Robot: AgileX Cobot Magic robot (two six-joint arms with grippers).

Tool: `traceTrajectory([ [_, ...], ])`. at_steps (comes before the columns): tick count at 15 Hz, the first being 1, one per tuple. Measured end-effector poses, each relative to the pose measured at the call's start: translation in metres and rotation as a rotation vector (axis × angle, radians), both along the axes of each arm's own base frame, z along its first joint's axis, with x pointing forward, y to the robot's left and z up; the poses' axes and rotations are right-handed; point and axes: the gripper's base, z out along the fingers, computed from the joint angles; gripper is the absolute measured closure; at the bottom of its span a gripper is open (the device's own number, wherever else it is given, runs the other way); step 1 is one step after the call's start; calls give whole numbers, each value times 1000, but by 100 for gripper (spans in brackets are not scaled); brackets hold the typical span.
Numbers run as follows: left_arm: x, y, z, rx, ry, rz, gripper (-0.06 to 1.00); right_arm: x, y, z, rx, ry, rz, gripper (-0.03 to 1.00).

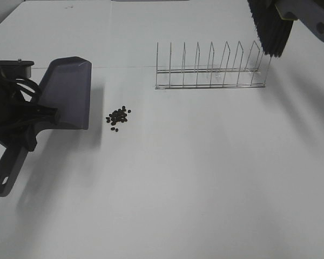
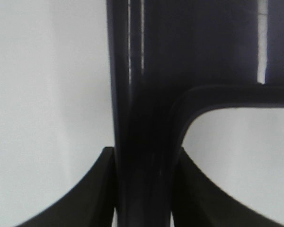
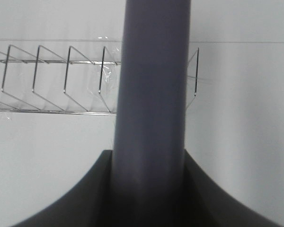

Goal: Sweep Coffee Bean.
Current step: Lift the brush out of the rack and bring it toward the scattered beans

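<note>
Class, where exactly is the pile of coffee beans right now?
In the exterior high view, the coffee beans lie left of centre, just right of the dustpan without touching it.

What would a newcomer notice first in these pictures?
A small cluster of dark coffee beans lies on the white table, just beside the mouth of the grey dustpan, which the left pincer holds by its handle. Behind stands a wire rack, and the black-bristled brush in the right pincer hangs above its right end.

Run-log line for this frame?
left gripper shut on dustpan | right gripper shut on brush, raised near rack | coffee beans unswept beside dustpan
</note>
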Motion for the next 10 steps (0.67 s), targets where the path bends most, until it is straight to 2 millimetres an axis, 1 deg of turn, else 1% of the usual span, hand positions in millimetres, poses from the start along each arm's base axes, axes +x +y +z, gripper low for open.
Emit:
traceTrajectory([
  [2,-1,1,0,9,7,-3,68,-10,7,10,24,-4,16,69],
  [3,-1,1,0,12,15,0,68,-16,15,12,19,7,34,69],
  [4,-2,0,0,19,21,-1,68,-23,27,9,4,30,61,69],
  [5,-3,-1,0,29,19,-6,68,-30,43,4,-18,56,98,69],
  [6,-4,-4,0,38,17,-7,68,-39,60,-4,-47,94,139,69],
  [8,-5,-8,0,55,11,-17,68,-53,89,-28,-99,176,191,69],
  [9,-6,-12,-5,65,22,-28,68,-57,96,-36,-110,192,202,69],
  [10,-7,-19,-17,82,54,-49,68,-66,117,-60,-132,207,225,69],
])
